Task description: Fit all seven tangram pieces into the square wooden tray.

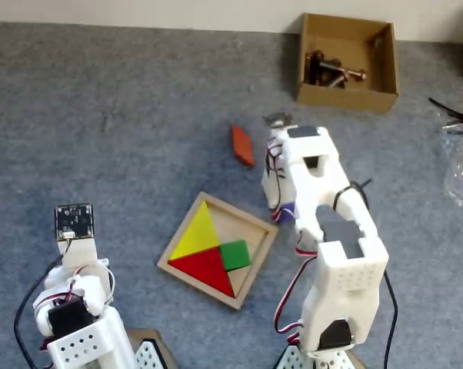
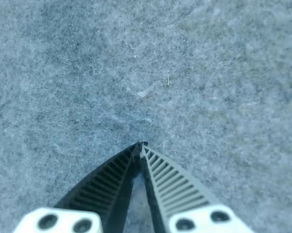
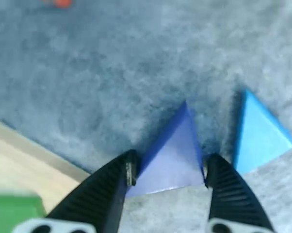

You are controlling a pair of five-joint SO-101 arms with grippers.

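Square wooden tray [image 1: 243, 227] lies on the grey carpet [image 1: 124, 138] between your two arms, already holding a yellow triangle [image 1: 197, 233], a red triangle [image 1: 207, 269] and a green square [image 1: 234, 254]. Just off its right corner, your right gripper [image 3: 169, 169] has its fingers spread wide and pressed against both flanks of a dark blue triangle [image 3: 172, 155], with a light blue triangle [image 3: 257, 133] lying just beside it on the carpet. An orange piece [image 1: 242, 145] sits apart, beyond the tray's far corner. Your left gripper [image 2: 142, 145] hangs over bare carpet well left of the tray, fingertips closed together on nothing. A cardboard box [image 1: 347, 88] stands at the far edge.
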